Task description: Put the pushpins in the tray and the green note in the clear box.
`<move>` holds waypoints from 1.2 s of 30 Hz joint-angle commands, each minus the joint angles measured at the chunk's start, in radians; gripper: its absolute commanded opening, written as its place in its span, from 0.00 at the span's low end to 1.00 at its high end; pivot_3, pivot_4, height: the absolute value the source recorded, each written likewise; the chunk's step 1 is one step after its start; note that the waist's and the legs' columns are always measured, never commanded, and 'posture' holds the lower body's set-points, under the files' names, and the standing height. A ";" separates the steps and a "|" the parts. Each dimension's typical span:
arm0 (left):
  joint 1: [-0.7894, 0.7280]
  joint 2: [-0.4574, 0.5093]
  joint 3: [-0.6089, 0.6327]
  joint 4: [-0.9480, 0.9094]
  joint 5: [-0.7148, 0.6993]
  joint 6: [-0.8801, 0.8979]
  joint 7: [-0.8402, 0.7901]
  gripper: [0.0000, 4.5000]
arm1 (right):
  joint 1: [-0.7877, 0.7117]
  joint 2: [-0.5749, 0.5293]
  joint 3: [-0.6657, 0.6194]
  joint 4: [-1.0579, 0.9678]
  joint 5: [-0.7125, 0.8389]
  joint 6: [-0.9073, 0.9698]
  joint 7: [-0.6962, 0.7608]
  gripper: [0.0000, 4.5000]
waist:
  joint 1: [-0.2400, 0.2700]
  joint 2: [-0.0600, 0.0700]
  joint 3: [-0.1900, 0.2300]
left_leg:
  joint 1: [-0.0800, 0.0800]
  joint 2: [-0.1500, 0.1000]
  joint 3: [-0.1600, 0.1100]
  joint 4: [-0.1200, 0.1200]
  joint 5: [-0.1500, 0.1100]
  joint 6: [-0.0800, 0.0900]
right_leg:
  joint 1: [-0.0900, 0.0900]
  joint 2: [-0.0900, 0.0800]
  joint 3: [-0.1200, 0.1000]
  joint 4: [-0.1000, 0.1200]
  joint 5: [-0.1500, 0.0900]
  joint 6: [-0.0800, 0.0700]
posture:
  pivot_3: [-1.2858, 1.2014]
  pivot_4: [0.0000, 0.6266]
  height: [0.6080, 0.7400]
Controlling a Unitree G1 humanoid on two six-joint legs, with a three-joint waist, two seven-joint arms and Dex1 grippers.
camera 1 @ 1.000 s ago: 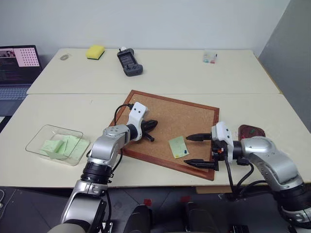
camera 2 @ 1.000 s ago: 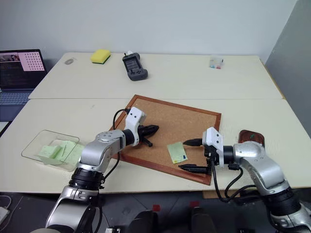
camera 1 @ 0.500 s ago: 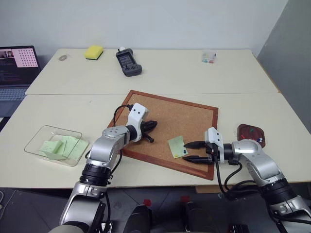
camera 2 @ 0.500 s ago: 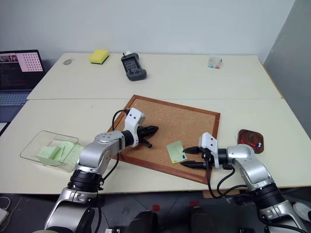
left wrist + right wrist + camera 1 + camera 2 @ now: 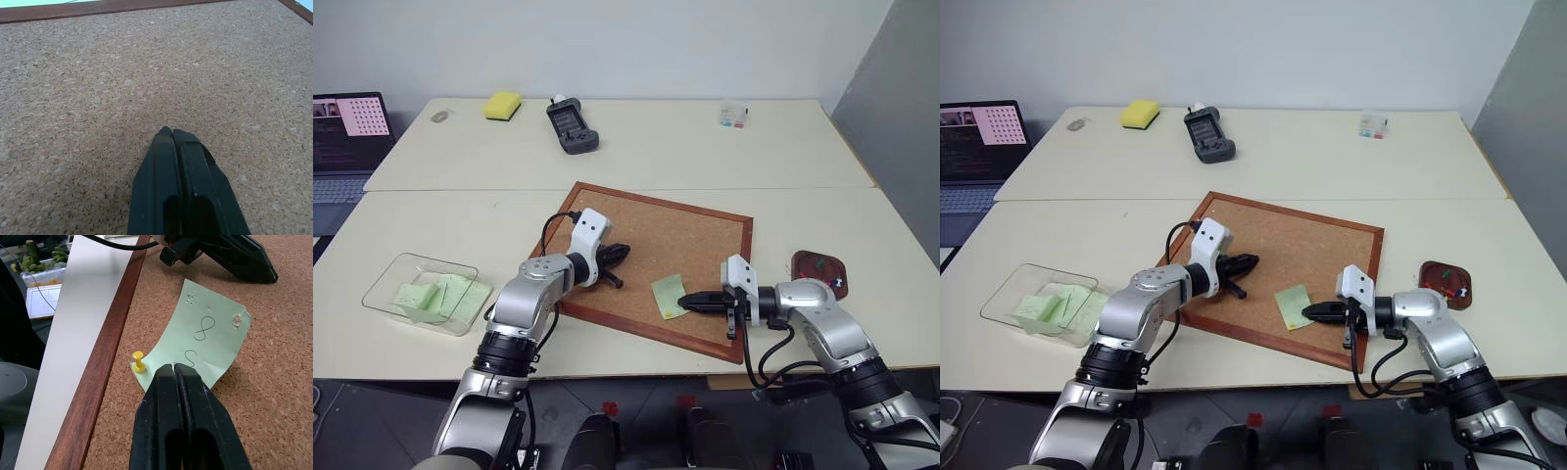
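Green note [image 5: 208, 340] lies on the corkboard [image 5: 695, 235] atop pale tables [image 5: 656, 147]; both grippers' fingers pressed together

Both arms low and forward, left gripper [image 5: 619, 253] and right gripper [image 5: 683, 301] fingers together.

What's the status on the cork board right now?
Both jaws shut. Right gripper at the near edge of the green note; grip unconfirmed. Yellow pushpin pins its corner to the cork board. Left gripper empty.
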 commanded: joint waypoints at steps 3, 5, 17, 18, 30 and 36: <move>0.002 0.000 -0.001 -0.025 -0.003 0.003 -0.002 0.00 | -0.021 -0.005 -0.046 -0.076 0.045 0.029 0.008 0.01 | 0.000 0.000 0.000 | 0.000 0.000 0.000 0.000 0.000 0.000 | 0.000 0.000 0.000 0.000 0.000 0.000 | 0.52 0.24 1.00; 0.002 -0.001 -0.001 -0.023 -0.003 0.001 -0.002 0.00 | -0.028 -0.014 -0.061 -0.101 0.064 0.055 0.009 0.01 | 0.000 0.000 0.000 | 0.000 0.000 0.000 0.000 0.000 0.000 | 0.000 0.000 0.000 0.000 0.000 0.000 | 0.52 0.24 1.00; -0.008 -0.004 -0.004 -0.009 -0.001 -0.005 -0.006 0.00 | -0.022 -0.029 -0.072 -0.119 0.060 0.075 0.008 0.01 | 0.000 0.000 0.000 | 0.000 0.000 0.000 0.000 0.000 0.000 | 0.000 0.000 0.000 0.000 0.000 0.000 | 0.52 0.24 1.00; -0.009 -0.005 -0.004 -0.008 -0.001 -0.005 -0.006 0.00 | -0.020 -0.026 -0.063 -0.114 0.056 0.070 0.013 0.05 | 0.000 0.000 0.000 | 0.000 0.000 0.000 0.000 0.000 0.000 | 0.000 0.000 0.000 0.000 0.000 0.000 | 0.52 0.24 1.00; 0.004 0.001 -0.001 -0.031 -0.003 0.006 -0.002 0.00 | -0.012 0.005 0.011 -0.007 -0.051 -0.069 0.010 0.39 | 0.000 0.000 0.000 | 0.000 0.000 0.000 0.000 0.000 0.000 | 0.000 0.000 0.000 0.000 0.000 0.000 | 0.52 0.24 1.00; 0.010 0.002 0.002 -0.046 -0.005 0.015 0.002 0.00 | -0.024 0.016 0.001 0.038 -0.064 -0.087 0.009 0.31 | 0.000 0.000 0.000 | 0.000 0.000 0.000 0.000 0.000 0.000 | 0.000 0.000 0.000 0.000 0.000 0.000 | 0.52 0.24 1.00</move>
